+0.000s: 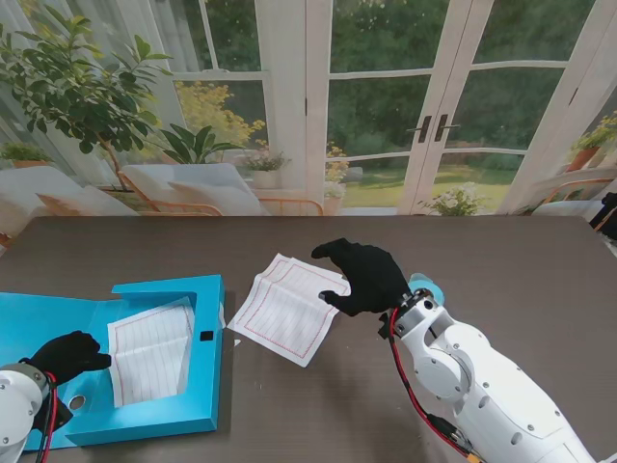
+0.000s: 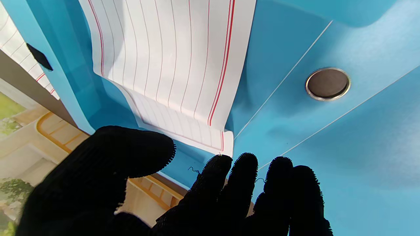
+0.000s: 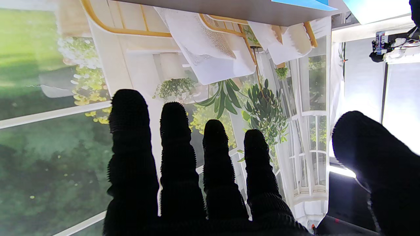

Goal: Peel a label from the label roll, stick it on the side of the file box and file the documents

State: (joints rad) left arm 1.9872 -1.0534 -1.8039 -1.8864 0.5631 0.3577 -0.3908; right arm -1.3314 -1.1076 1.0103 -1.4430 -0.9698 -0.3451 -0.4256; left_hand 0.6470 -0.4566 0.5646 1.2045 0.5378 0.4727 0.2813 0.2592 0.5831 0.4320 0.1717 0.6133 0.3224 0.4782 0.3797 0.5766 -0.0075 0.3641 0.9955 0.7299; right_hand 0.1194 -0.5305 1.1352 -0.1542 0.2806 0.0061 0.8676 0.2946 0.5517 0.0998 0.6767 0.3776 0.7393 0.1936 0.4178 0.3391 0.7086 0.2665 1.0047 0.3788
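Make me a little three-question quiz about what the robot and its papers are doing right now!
1. True or false: some lined paper already lies inside the blue file box.
2. Which hand hangs over the loose lined papers on the table? A) the left hand B) the right hand
3. Fill in: the right hand's fingers are spread and hold ______.

Key
1. True: a lined sheet sits in the box, by the left hand.
2. B
3. nothing

The right hand (image 1: 362,277) hides most of the label roll (image 1: 427,287).
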